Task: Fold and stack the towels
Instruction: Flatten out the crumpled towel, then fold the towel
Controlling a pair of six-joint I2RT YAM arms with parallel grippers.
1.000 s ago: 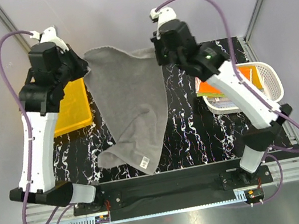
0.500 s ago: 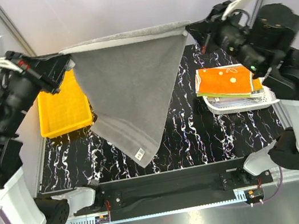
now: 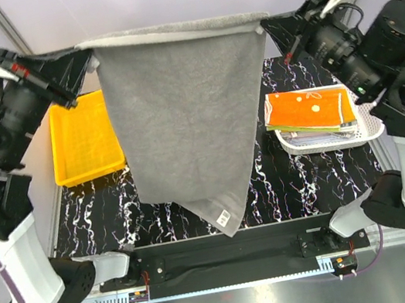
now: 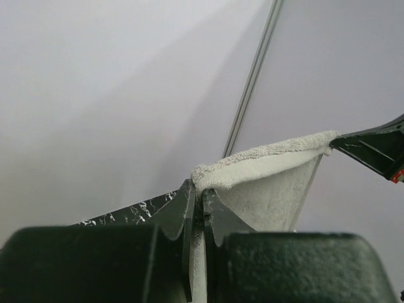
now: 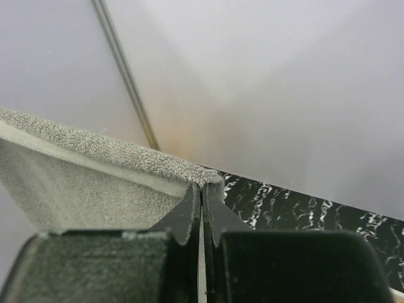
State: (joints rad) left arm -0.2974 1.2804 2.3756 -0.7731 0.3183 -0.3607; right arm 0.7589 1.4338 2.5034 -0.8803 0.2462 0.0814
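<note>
Grey towel [image 3: 181, 116]: top corners pinched, one each, in left gripper [image 3: 90, 59] and right gripper [image 3: 268, 27], jaws pressed onto cloth; sheet hangs stretched between and below them.

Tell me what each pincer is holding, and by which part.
Both hold the grey towel, each shut on one upper corner: left pincer on the left corner, right pincer on the right. It hangs spread between them.
</note>
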